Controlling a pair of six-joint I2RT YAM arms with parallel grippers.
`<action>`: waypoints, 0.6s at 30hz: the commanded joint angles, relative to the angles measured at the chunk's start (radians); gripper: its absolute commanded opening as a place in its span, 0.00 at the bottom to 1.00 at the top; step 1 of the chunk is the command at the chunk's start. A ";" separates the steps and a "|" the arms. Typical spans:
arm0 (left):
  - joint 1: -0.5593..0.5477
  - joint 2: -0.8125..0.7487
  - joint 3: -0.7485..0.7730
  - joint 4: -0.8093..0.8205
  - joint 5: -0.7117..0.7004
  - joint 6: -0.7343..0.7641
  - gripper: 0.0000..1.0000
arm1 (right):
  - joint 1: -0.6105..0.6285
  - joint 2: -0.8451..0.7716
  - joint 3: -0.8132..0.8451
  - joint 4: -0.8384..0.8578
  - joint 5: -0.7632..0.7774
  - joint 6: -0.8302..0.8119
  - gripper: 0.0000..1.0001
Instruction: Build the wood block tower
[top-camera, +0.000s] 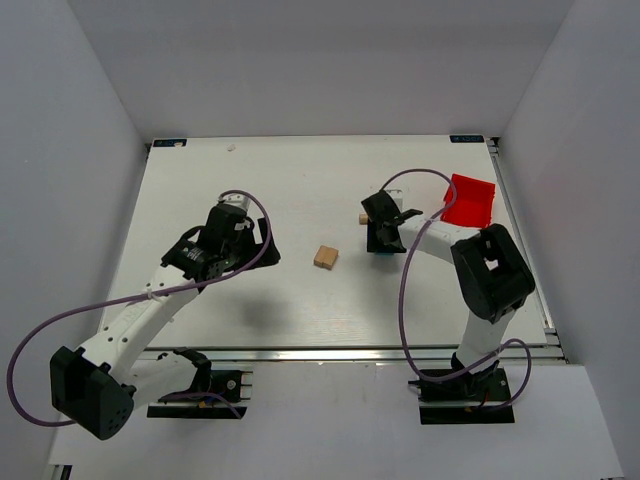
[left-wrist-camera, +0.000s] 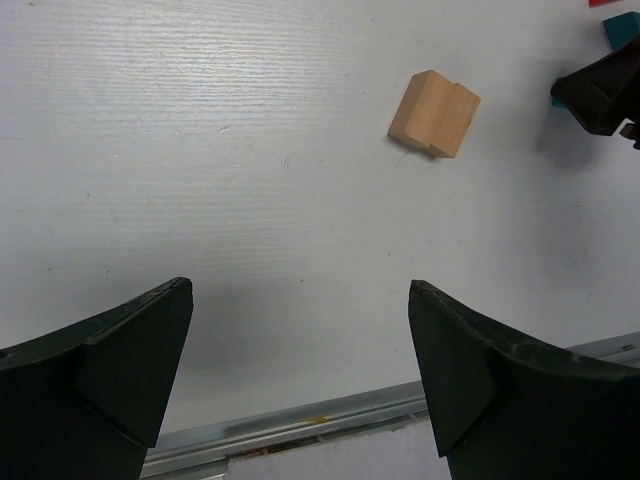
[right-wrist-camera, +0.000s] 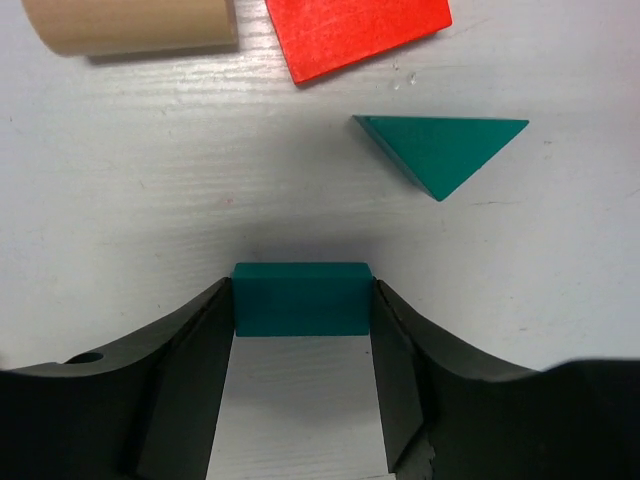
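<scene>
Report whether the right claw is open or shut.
The right claw is shut on the teal block: in its wrist view both fingers touch the block's ends.

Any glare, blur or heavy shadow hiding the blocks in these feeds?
Top view: even light, no glare, tan block clear. Left wrist: same block crisp. Right wrist: soft shadow ahead of the teal block; teal triangle sharp.

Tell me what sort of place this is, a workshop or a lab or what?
Probably a robotics lab test cell: a white table boxed in by plain white walls, a left arm and right arm bolted at its near edge, and the right claw closed on a teal rectangular wooden block.
</scene>
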 joint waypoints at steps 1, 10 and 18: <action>-0.006 -0.004 0.000 0.022 0.010 0.006 0.98 | -0.004 -0.083 -0.046 0.122 -0.010 -0.180 0.27; -0.006 -0.021 -0.018 0.045 0.038 0.043 0.98 | 0.008 -0.294 -0.116 0.242 -0.611 -1.140 0.29; 0.007 -0.037 -0.031 0.045 0.035 0.057 0.98 | 0.020 -0.149 0.215 -0.241 -0.831 -1.670 0.36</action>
